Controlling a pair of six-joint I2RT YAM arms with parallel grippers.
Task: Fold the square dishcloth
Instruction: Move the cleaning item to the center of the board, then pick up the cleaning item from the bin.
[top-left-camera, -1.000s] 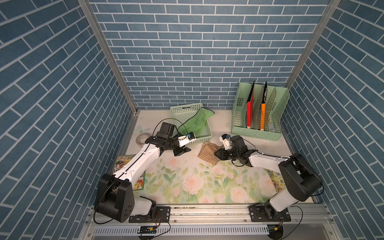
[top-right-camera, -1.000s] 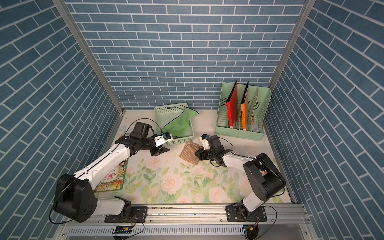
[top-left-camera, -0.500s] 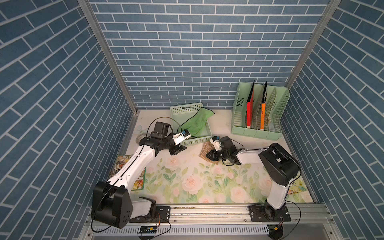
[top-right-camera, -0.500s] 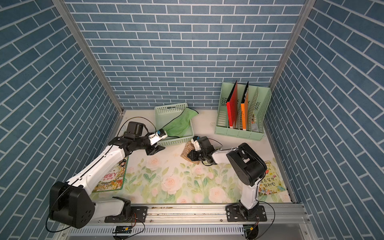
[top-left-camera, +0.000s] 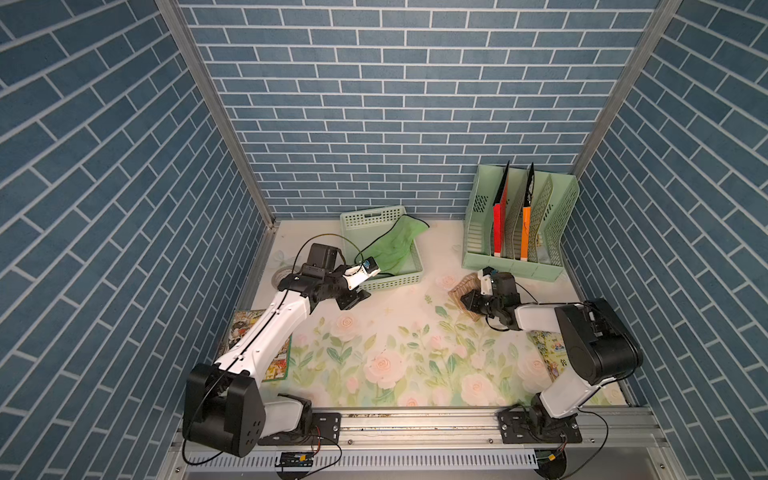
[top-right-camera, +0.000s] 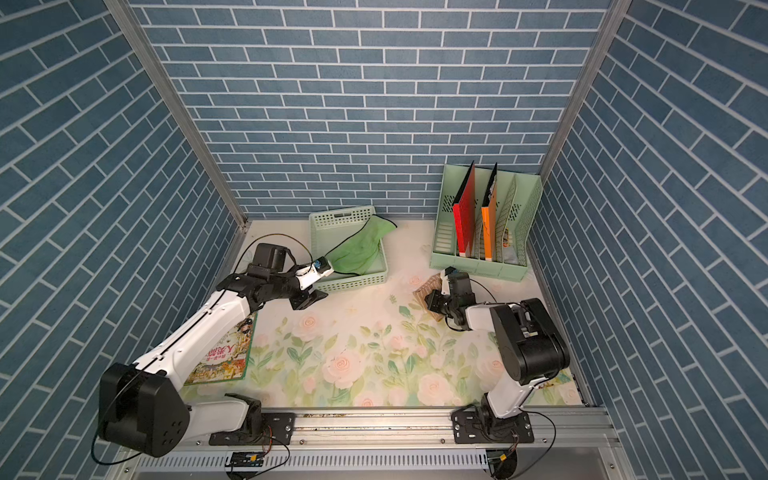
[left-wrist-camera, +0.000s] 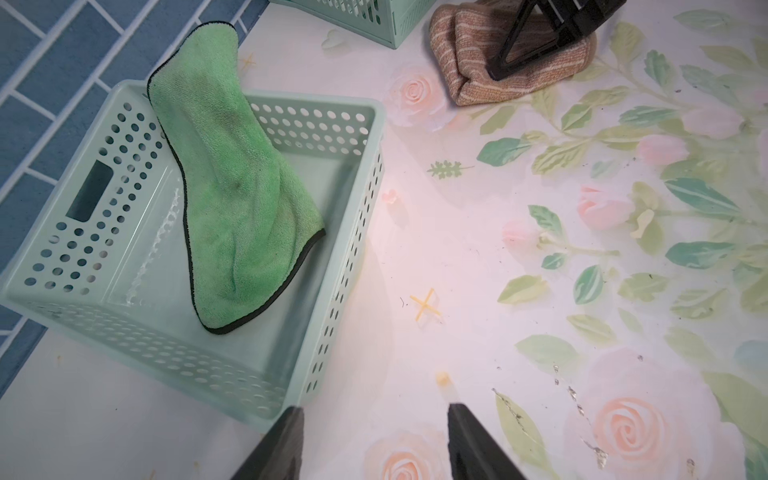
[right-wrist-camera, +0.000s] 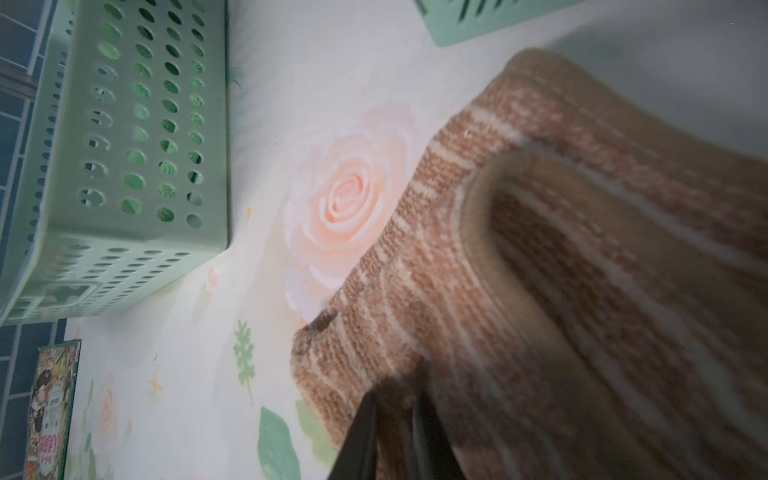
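Note:
The brown striped dishcloth (top-left-camera: 462, 289) (top-right-camera: 427, 288) lies bunched and partly doubled over on the floral mat, in front of the file rack. My right gripper (top-left-camera: 471, 300) (top-right-camera: 434, 301) is shut on the dishcloth's edge (right-wrist-camera: 540, 249), and its narrow jaws (right-wrist-camera: 395, 395) pinch a fold of the fabric. My left gripper (top-left-camera: 353, 297) (top-right-camera: 309, 299) hovers open and empty over the mat by the basket's front corner. In the left wrist view its fingertips (left-wrist-camera: 376, 409) stand apart over bare mat. There the dishcloth (left-wrist-camera: 469, 70) lies far off.
A mint perforated basket (top-left-camera: 384, 283) (left-wrist-camera: 374, 110) holds a green microfibre cloth (top-left-camera: 392, 247) (left-wrist-camera: 232, 187) draped over its wall. A mint file rack (top-left-camera: 519, 259) with red and orange folders stands at the back right. Picture books lie at the left (top-left-camera: 276, 365) and right (top-left-camera: 552, 353) mat edges.
The right gripper moved left over the dishcloth, then carried it right toward the file rack. The left arm drew back slightly toward the basket, its jaws a little wider.

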